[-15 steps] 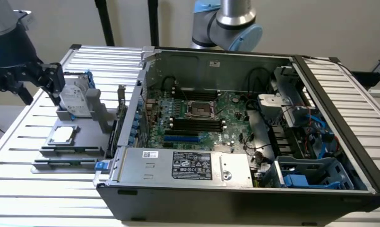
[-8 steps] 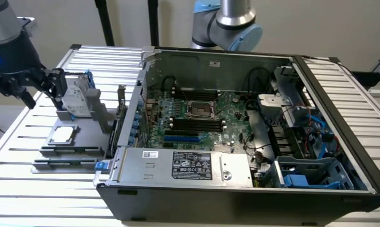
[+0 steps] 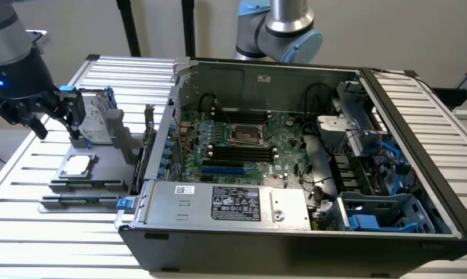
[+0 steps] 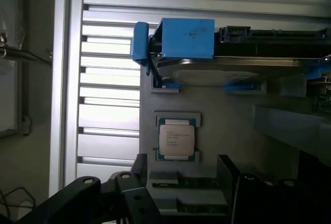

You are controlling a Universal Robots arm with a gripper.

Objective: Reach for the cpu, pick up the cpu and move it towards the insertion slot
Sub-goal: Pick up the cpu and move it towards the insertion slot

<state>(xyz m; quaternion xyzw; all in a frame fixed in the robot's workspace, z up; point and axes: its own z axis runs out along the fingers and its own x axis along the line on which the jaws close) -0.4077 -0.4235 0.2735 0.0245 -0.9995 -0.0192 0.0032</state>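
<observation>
At the exterior view's left edge, over the slatted table, the arm comes down near vertical w/ wrist pointing straight down, blue light lit on its side. Gripper hangs off the end, above the table and just beside the upright drive w/ blue rails, on the side away from the case. Jaws spread wide, nothing between them, touching nothing. In the wrist view the gripper looks down on the holder, its black fingers splayed to either side of the frame's lower part, w/ the cpu between and ahead of them but well clear of both. Cpu lies flat in its grey holder, silver top up, square to the holder's edges, lower than the fingertips and nearer the camera in the exterior view; not grasped, not touched. Drive stands on edge past the cpu in the wrist view. Slot sits on the board inside the open case, silver frame w/ dark centre, just beside the long black RAM slots, well apart from cpu and gripper, toward the exterior view's right. Another arm joint shows behind the case.
</observation>
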